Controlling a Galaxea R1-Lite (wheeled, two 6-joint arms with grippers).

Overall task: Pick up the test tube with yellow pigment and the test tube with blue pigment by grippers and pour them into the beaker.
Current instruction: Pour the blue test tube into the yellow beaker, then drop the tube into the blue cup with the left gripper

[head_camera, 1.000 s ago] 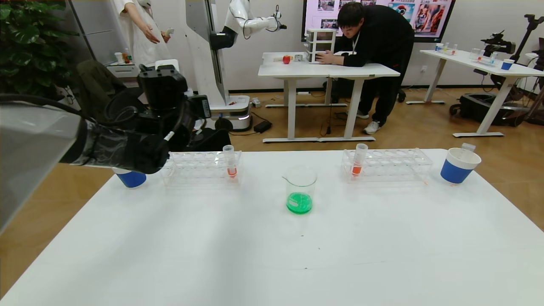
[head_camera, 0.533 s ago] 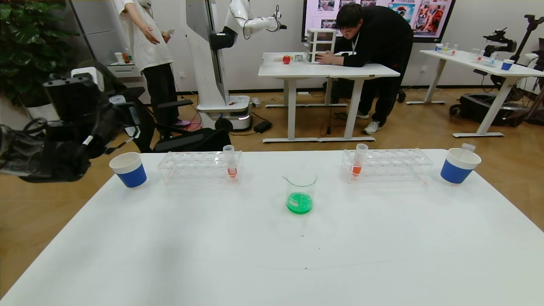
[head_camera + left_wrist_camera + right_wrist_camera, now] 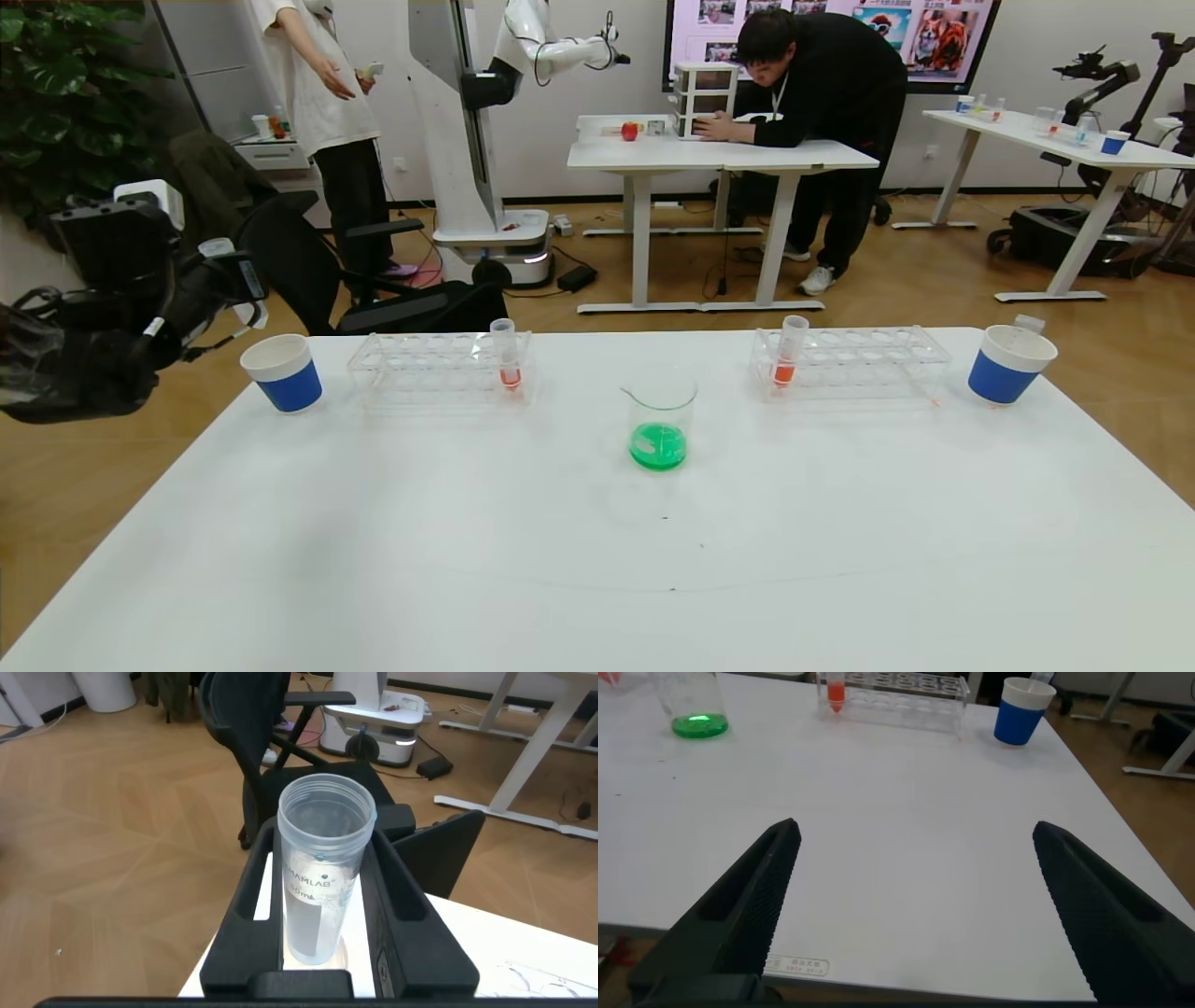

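Note:
The beaker stands mid-table with green liquid in its bottom; it also shows in the right wrist view. My left gripper hangs off the table's left edge, left of a blue-and-white paper cup. In the left wrist view it is shut on a clear test tube that looks empty; I cannot tell which pigment it held. No yellow or blue liquid shows anywhere. My right gripper is open and empty, low over the table near its front edge, out of the head view.
Two clear racks each hold one tube of orange-red liquid. A second paper cup at the right has a clear tube standing in it. People, chairs and desks are beyond the table.
My left arm has swung left and back, away from the left rack and cup, to beyond the table's left edge, still holding the tube. Nothing on the table has moved.

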